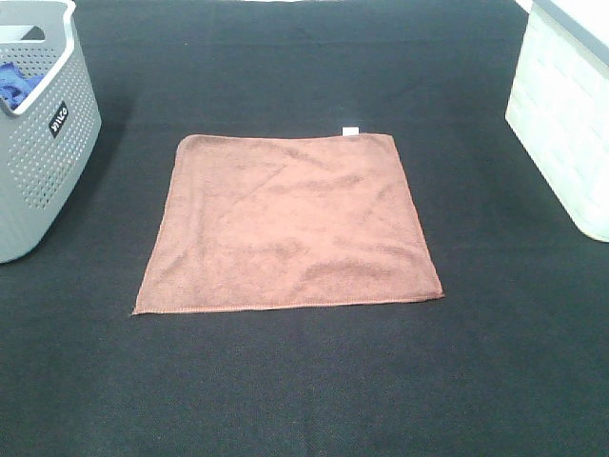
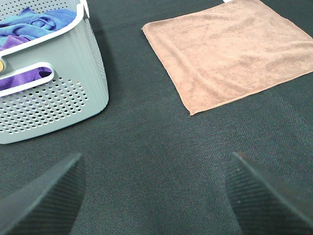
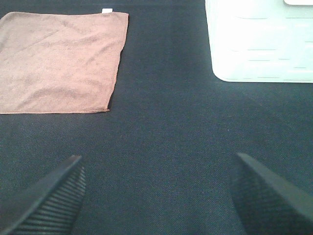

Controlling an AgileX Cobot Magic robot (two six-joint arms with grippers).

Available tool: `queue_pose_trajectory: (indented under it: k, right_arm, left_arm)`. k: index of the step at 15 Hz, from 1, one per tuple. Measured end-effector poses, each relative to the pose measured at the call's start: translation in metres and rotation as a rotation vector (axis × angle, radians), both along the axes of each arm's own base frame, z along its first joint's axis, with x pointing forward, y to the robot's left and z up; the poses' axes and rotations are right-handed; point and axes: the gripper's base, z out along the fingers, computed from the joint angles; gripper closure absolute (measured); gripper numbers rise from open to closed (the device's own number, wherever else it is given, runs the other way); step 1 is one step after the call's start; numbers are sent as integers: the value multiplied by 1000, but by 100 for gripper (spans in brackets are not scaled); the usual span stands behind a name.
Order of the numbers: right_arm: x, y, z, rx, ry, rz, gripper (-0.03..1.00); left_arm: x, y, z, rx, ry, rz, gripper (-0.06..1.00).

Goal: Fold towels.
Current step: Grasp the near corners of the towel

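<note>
A reddish-brown square towel lies spread flat in the middle of the black table, with a small white tag on its far edge. It also shows in the left wrist view and in the right wrist view. Neither gripper shows in the exterior high view. My left gripper is open and empty, hovering over bare table short of the towel's near left corner. My right gripper is open and empty, over bare table off the towel's near right corner.
A grey perforated basket stands at the left edge, holding blue and purple cloths. A white basket stands at the right edge; it also shows in the right wrist view. The table top is black fabric.
</note>
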Motion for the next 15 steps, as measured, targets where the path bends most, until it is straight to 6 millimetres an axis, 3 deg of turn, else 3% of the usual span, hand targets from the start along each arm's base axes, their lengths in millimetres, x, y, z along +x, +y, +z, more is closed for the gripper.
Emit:
queue_pose_trajectory:
  k: [15]
  right_arm:
    - [0,0,0,0,0,0,20]
  left_arm:
    - [0,0,0,0,0,0,19]
